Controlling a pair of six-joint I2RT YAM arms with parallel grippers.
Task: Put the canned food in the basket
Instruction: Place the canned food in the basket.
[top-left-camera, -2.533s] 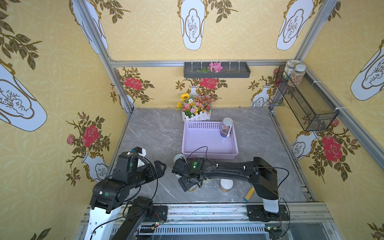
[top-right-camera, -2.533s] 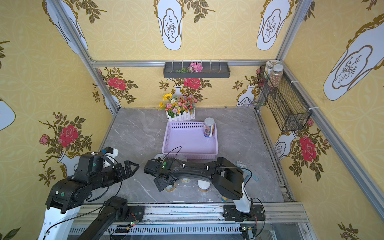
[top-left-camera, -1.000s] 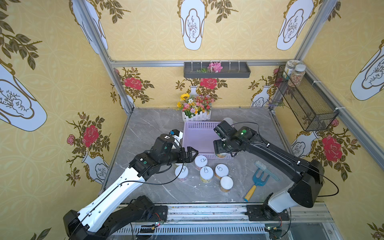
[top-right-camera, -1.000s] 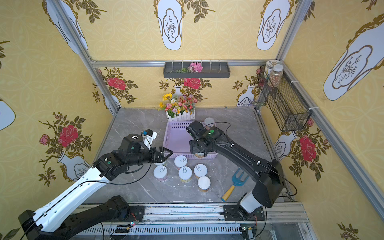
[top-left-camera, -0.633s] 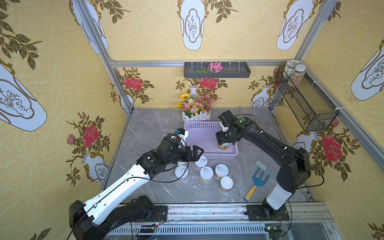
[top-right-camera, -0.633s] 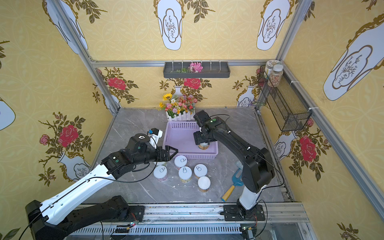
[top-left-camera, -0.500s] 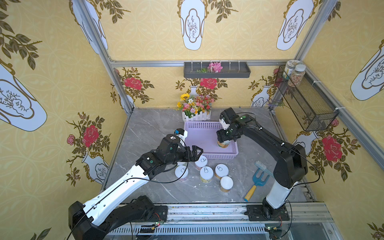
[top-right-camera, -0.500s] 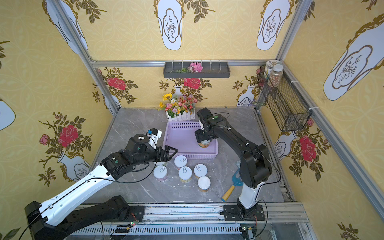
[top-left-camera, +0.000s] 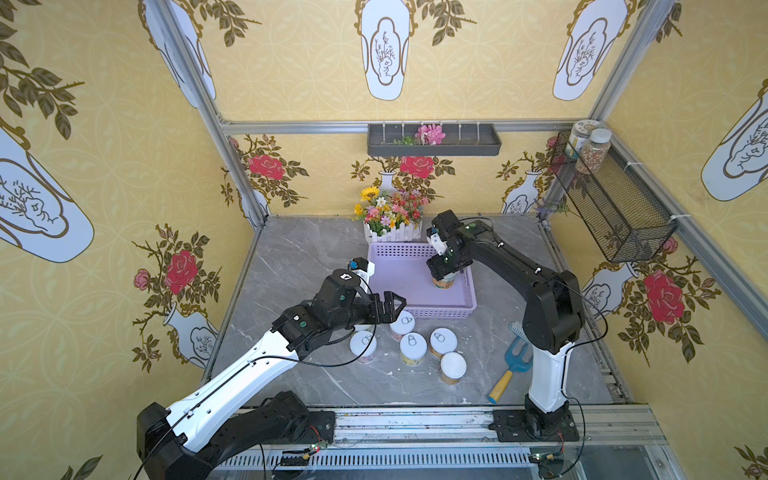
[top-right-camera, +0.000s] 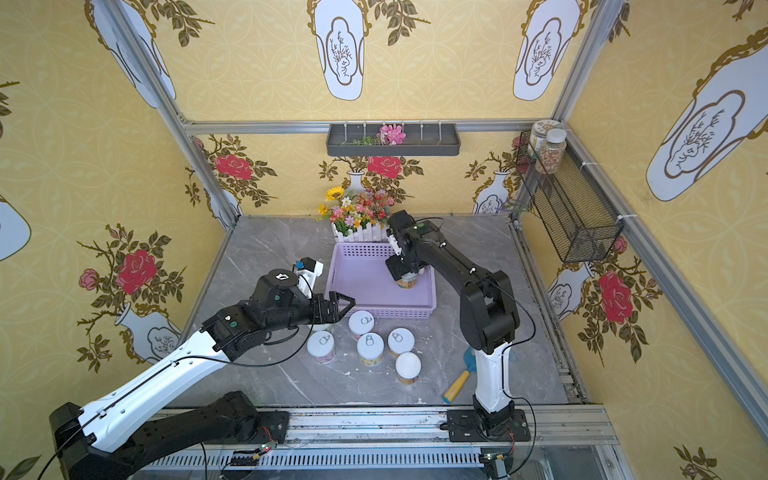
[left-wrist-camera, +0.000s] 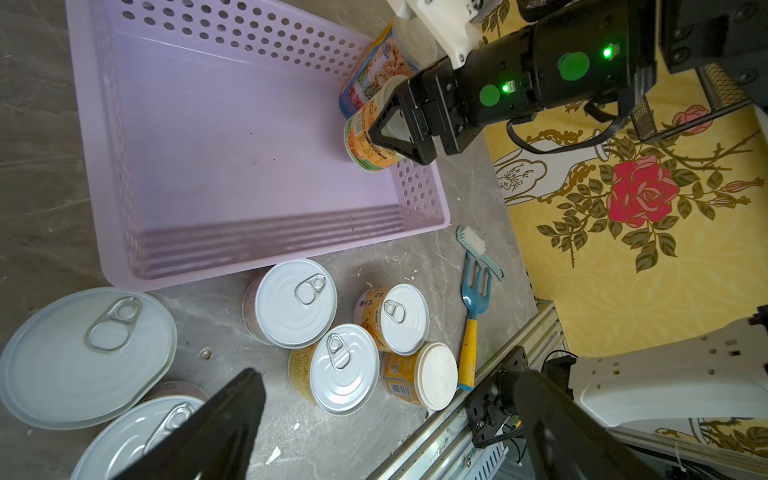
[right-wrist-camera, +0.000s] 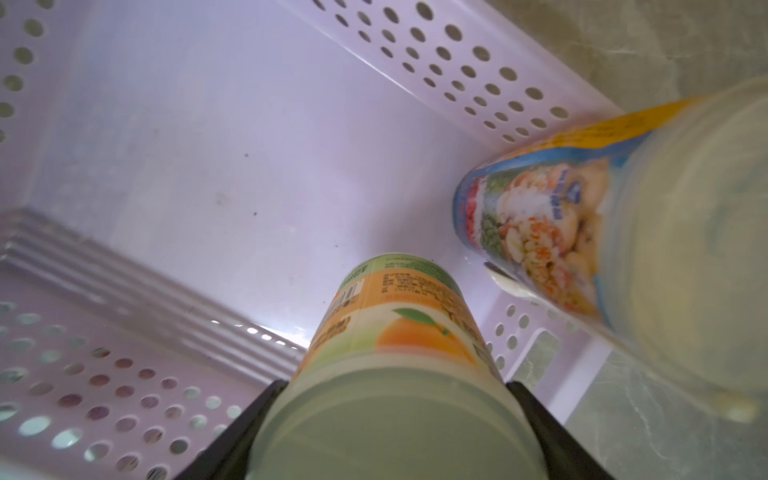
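Cans (top-left-camera: 412, 348) just before basket (top-left-camera: 419, 311), beneath left pincer (top-left-camera: 395, 307); fork (top-left-camera: 510, 369) alongside.

The right tool (top-left-camera: 443, 273) has carried an orange-labelled can (left-wrist-camera: 368, 143) from the table's (top-left-camera: 291, 266) front into the basket (top-left-camera: 395, 254), near its right wall. The left tool (top-left-camera: 397, 308) has advanced over the other cans (top-left-camera: 412, 348).

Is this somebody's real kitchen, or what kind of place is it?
Probably a robot test booth dressed like a home: flowered wallpaper panels on a metal frame, and two robot arms bolted to a rail beside a marble-look tabletop.
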